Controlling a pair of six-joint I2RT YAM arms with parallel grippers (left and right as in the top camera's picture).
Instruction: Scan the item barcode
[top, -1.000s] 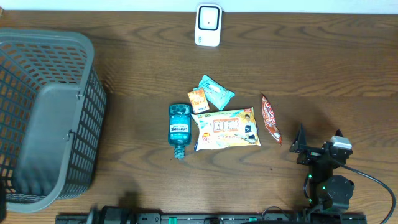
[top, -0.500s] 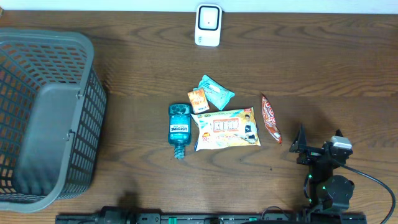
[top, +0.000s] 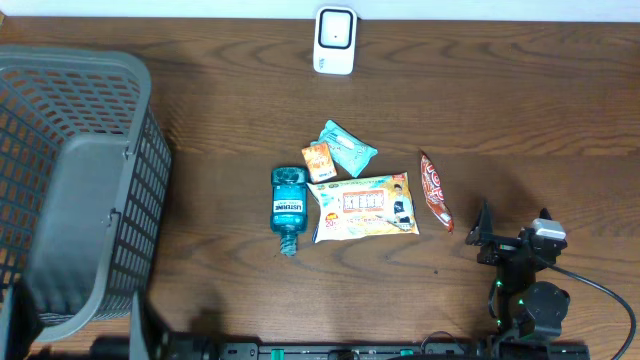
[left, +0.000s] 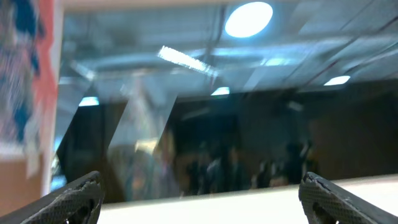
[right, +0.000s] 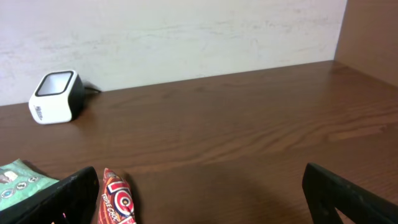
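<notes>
Several items lie mid-table: a teal mouthwash bottle (top: 287, 208), a yellow-and-white wipes pack (top: 365, 206), a small orange box (top: 318, 160), a teal packet (top: 348, 146) and a red snack bar (top: 434, 190). The white barcode scanner (top: 335, 41) stands at the far edge. My right gripper (top: 481, 235) rests low near the front right, open and holding nothing. Its wrist view shows the snack bar (right: 115, 202) by the left finger and the scanner (right: 56, 98) far off. My left gripper (left: 200, 182) is open, holds nothing and points up at the ceiling lights.
A large grey mesh basket (top: 70, 180) fills the left side of the table. A blurred dark part of the left arm (top: 140, 325) shows at the bottom left, beside the basket. A pale wall runs behind the scanner.
A blurred dark shape of the left arm has come into view at the bottom left of the overhead view. The items and the right arm have not moved.
</notes>
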